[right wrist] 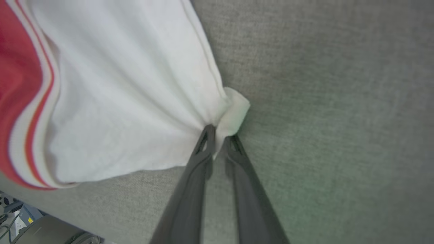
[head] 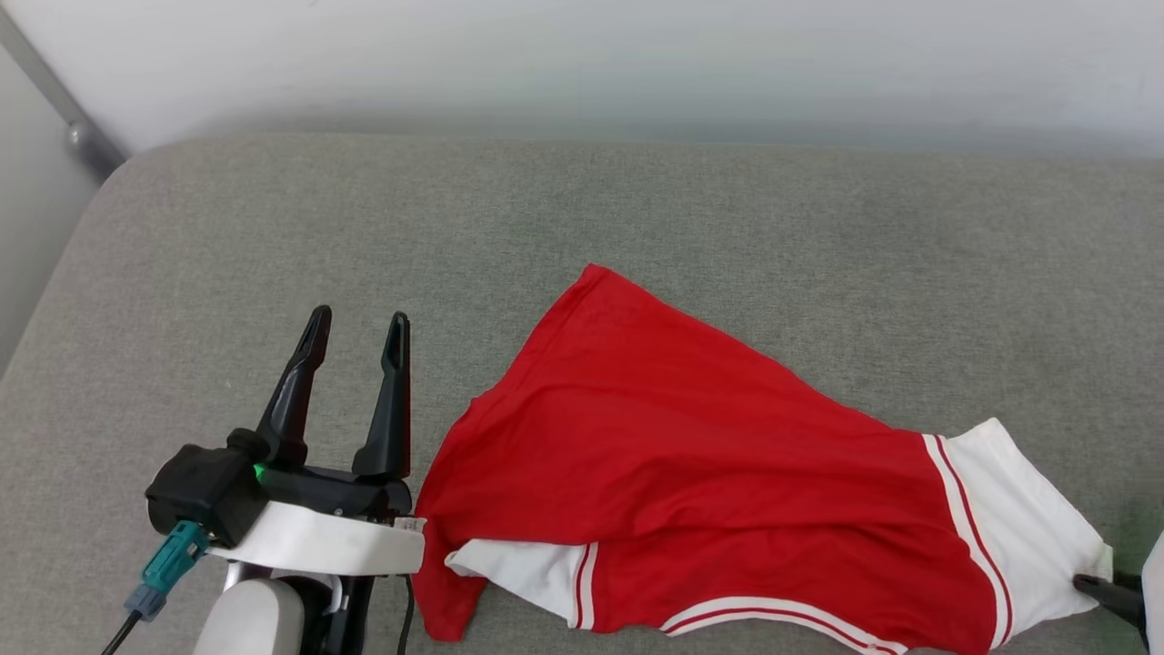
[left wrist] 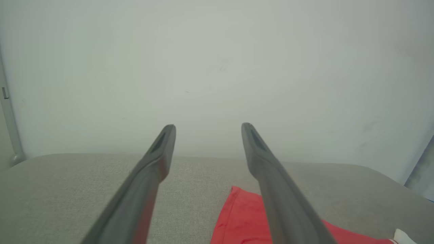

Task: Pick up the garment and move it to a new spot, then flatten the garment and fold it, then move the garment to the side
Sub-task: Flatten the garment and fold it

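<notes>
Left pincer [head: 359,318]: fingers spread wide with nothing in them. It hovers over the grey surface [head: 273,227] just left of the shirt, tips pointing toward the wall [head: 582,64].
Shirt [head: 673,455]: lies rumpled on the near right part of the surface. The red body is skewed to a point on the far side, with a fold doubled across the middle.
Near sleeve [head: 518,569]: white, partly tucked beneath the red cloth, close to the left pincer's wrist.
Right sleeve [head: 1028,509]: white with red stripes, stretched toward the right edge, its cloth gathered to one corner.
Right pincer [right wrist: 220,134]: fingers almost together, nipping the hem corner of the right sleeve. A small tuck of white pokes out past the tips.
Step, as I judge it: spreading the shirt flat, with one corner held.
Doing it well: bring the left pincer down low onto the shirt's left edge and take a single layer. Then draw both ends apart, level, so the doubled fold slides open.
Risk: the right pincer has very little cloth, so a sharp pull could slip it free or merely stretch the sleeve.
</notes>
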Motion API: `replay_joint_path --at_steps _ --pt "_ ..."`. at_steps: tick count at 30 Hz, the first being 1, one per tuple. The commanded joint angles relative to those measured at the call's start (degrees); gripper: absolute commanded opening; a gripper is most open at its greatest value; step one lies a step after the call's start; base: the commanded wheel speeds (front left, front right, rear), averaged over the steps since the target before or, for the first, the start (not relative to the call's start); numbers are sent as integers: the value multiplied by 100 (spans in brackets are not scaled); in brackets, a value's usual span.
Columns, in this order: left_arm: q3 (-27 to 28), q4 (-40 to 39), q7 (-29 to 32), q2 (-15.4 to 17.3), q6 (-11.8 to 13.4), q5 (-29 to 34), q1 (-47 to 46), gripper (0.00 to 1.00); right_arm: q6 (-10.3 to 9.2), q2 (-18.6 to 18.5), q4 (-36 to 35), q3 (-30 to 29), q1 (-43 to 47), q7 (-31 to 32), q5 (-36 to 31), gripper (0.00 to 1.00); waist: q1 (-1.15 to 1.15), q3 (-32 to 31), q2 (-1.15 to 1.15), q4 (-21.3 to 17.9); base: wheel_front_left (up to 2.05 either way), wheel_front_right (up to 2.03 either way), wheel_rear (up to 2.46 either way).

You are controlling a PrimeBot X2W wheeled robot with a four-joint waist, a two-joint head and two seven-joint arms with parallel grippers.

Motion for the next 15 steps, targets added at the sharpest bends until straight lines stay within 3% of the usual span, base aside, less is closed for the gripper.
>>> replay_joint_path --at_steps 1,7,12,15 --pt "6 -13 -13 55 3 -22 -22 100 -107 172 182 17 188 137 -52 100 0 -23 0 -5 0 0 0" --pt "-100 -30 -14 142 3 -4 -116 100 -61 -437 -505 -604 -615 224 -345 100 0 -14 0 148 0 0 0" --pt "-174 -80 -13 150 3 -27 -200 100 -61 -647 -913 -924 -1124 689 -656 100 0 39 0 305 0 0 0" --pt "-190 -104 -13 137 3 -45 -235 100 -61 -247 -987 -1202 -1522 968 -878 100 0 85 0 408 0 0 0"
